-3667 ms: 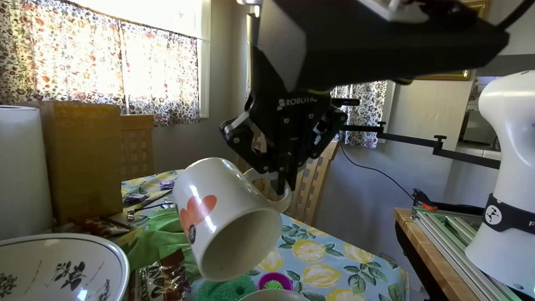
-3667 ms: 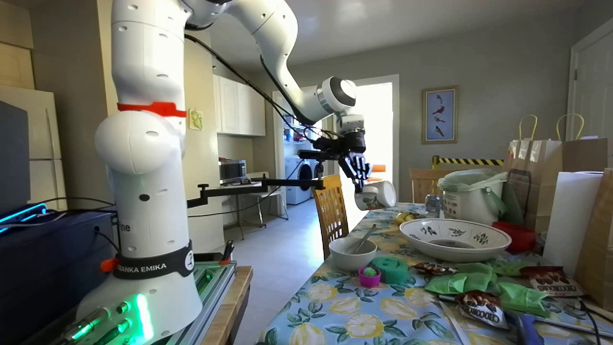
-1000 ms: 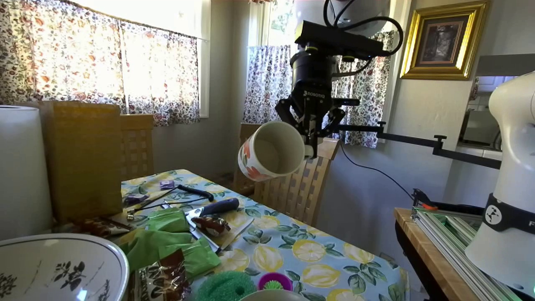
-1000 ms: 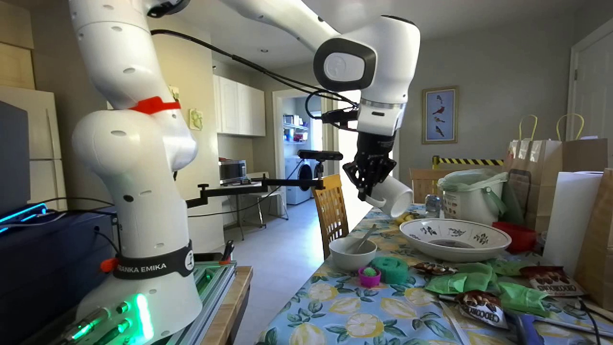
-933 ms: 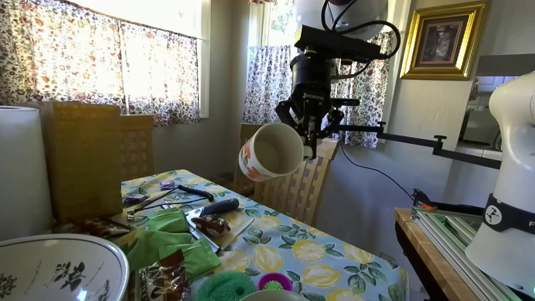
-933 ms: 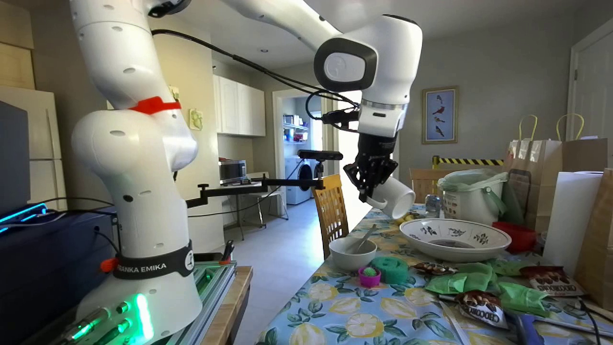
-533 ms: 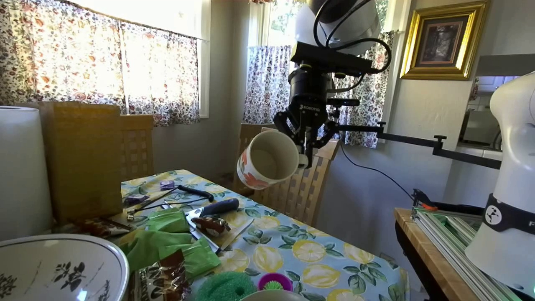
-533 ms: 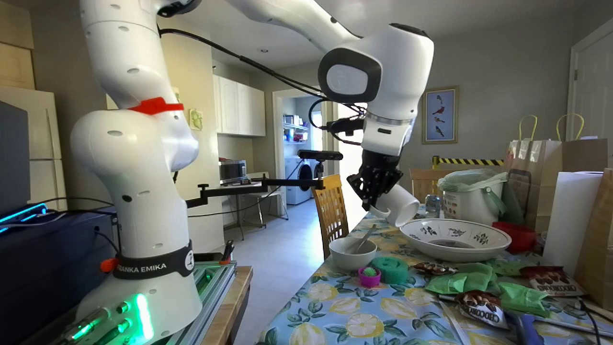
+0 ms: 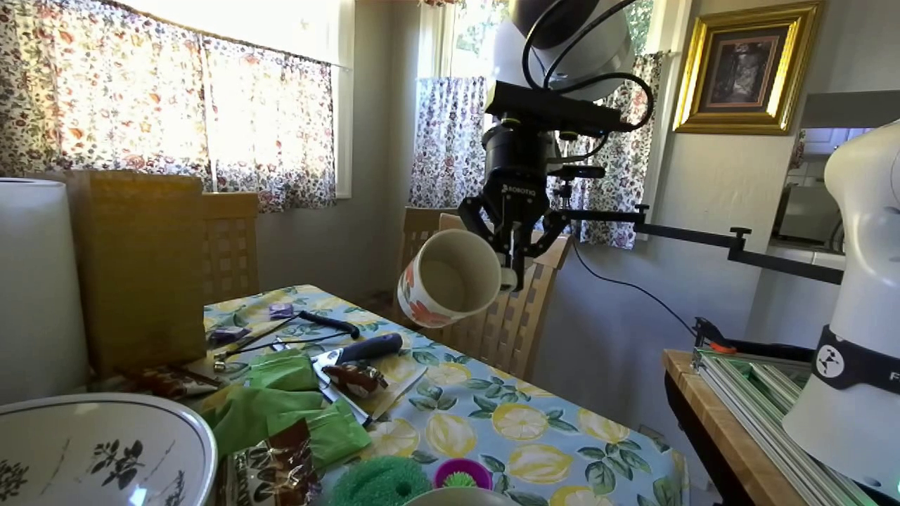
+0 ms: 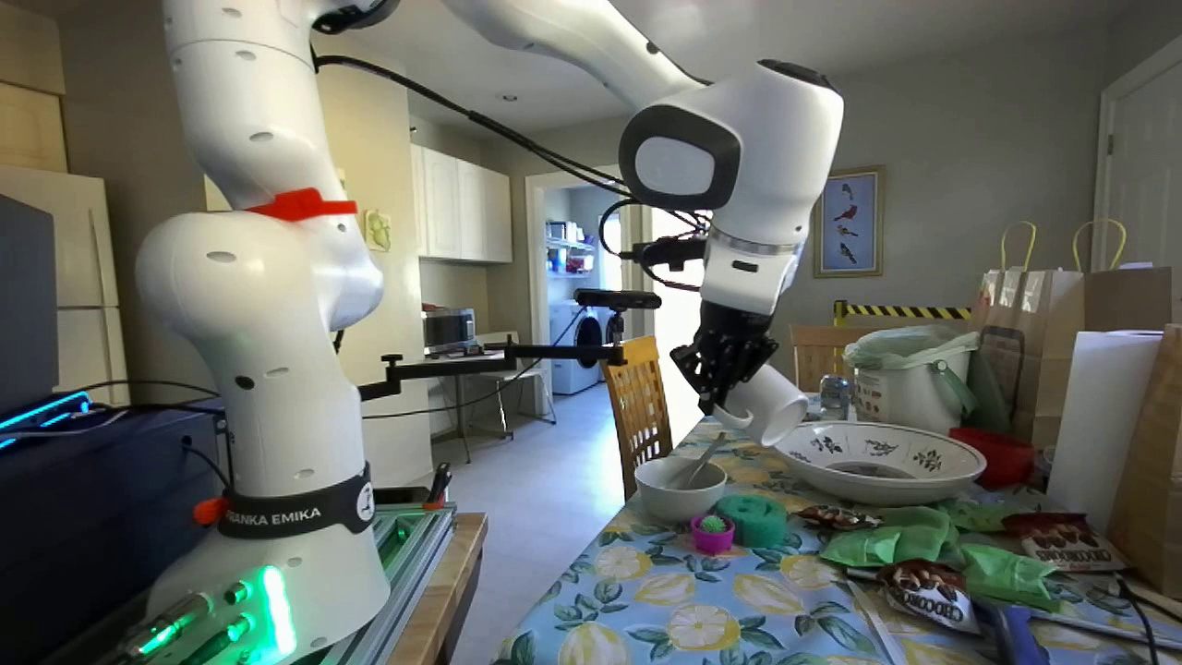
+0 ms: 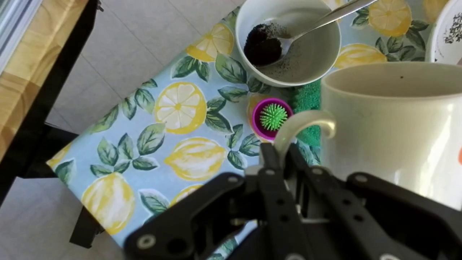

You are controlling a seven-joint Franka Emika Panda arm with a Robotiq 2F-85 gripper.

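White arm [image 10: 591, 42] arches outward, downturned hand [image 11: 281, 154] pinching a mug [image 11: 397, 137] by its handle [image 11: 306, 117].

Daylight glares white at the window [image 9: 281, 24], leaving the wall [image 9: 302, 253] below dim

crops and cover-ups

wrist view's right edge cuts my mug [image 11: 393, 141]; my fingers [image 11: 301, 162] cover part of its handle [image 11: 294, 124]. speck [image 11: 401, 77] inside the mug: too small to tell. mug hides part of the green sponge [image 11: 310, 97]. same view's top edge clips bowl [image 11: 314, 57] and spoon [image 11: 337, 15].
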